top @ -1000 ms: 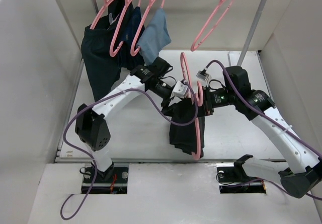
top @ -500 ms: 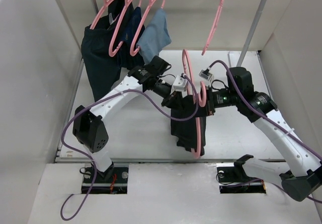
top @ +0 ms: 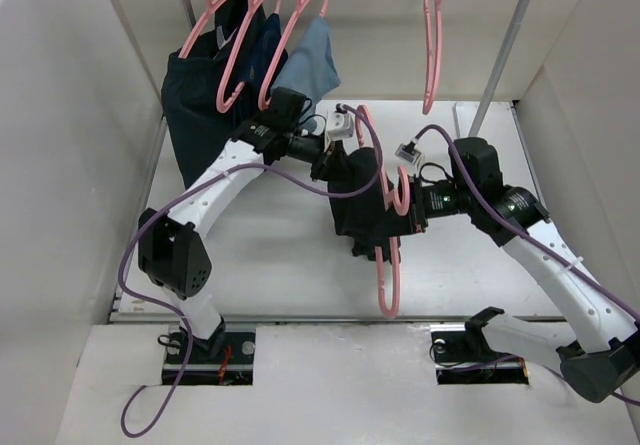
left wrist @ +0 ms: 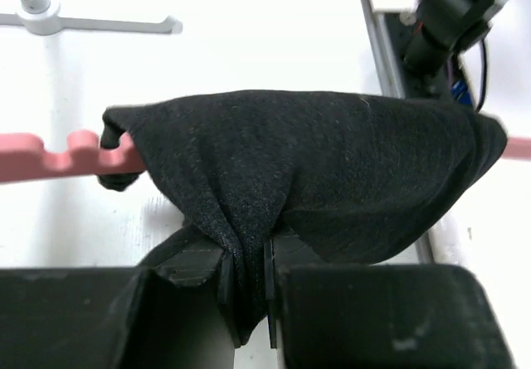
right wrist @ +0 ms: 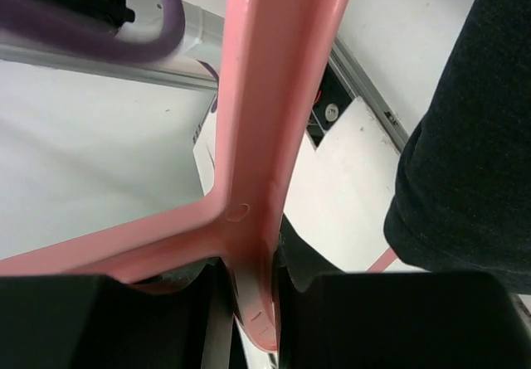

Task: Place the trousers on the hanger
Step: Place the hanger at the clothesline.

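The black trousers (top: 362, 210) hang folded over the lower bar of a pink hanger (top: 388, 275) held above the table's middle. My right gripper (top: 404, 213) is shut on the hanger near its hook; in the right wrist view the pink neck (right wrist: 267, 95) runs between the fingers of the gripper (right wrist: 253, 294), with trousers (right wrist: 473, 153) at the right edge. My left gripper (top: 334, 159) is shut on a pinch of trouser fabric at the far side. In the left wrist view the cloth (left wrist: 315, 166) drapes over the hanger bar (left wrist: 50, 155) and bunches between the gripper's (left wrist: 246, 278) pads.
A rail at the back carries several pink hangers, a dark navy-teal garment (top: 195, 105), a light blue cloth (top: 308, 65) and one bare hanger (top: 432, 35). The rack's pole (top: 505, 55) slants at the right; its foot (left wrist: 50, 21) lies on the table. White walls close both sides.
My left gripper has shut on the trousers and pulled that fold back and left toward the rail, lifting the cloth along the hanger. The bare hanger on the rail has swung edge-on.
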Action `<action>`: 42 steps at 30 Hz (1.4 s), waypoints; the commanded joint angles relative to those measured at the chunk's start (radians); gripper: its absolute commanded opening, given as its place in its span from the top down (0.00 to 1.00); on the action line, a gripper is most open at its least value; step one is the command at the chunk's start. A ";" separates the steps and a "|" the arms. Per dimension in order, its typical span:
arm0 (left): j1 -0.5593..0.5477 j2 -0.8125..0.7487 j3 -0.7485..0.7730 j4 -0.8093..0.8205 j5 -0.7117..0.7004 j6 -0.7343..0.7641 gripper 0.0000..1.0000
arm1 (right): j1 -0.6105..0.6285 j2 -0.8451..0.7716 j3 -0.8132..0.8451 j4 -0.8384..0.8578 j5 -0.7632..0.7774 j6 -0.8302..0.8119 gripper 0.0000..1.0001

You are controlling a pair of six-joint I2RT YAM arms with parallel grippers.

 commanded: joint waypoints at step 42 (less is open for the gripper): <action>-0.275 -0.562 -0.302 0.245 -0.294 -0.666 0.01 | 0.085 0.207 0.335 0.468 0.337 0.424 1.00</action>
